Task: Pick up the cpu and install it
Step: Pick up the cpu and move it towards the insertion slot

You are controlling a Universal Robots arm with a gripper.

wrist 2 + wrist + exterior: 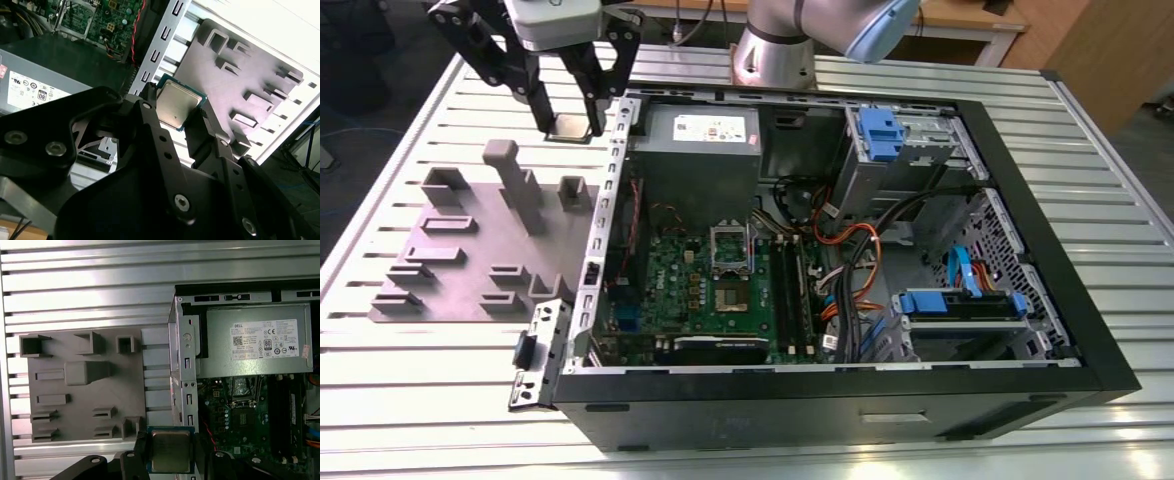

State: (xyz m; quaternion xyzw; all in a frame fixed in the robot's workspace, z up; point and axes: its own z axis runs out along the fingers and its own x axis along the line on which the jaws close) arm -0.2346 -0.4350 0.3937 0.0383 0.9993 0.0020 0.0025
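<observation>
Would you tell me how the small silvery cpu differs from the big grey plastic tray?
The small square silvery cpu is clamped in the gripper, in the air; the big grey plastic tray lies flat on the slatted table. The cpu is far smaller than the tray. The cpu's top is smooth metal; the tray carries raised blocks. Both are greyish.

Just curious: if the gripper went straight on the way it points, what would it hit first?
The gripper, holding the cpu, would likely meet the slatted table between the grey tray and the case rim; depth unclear.
</observation>
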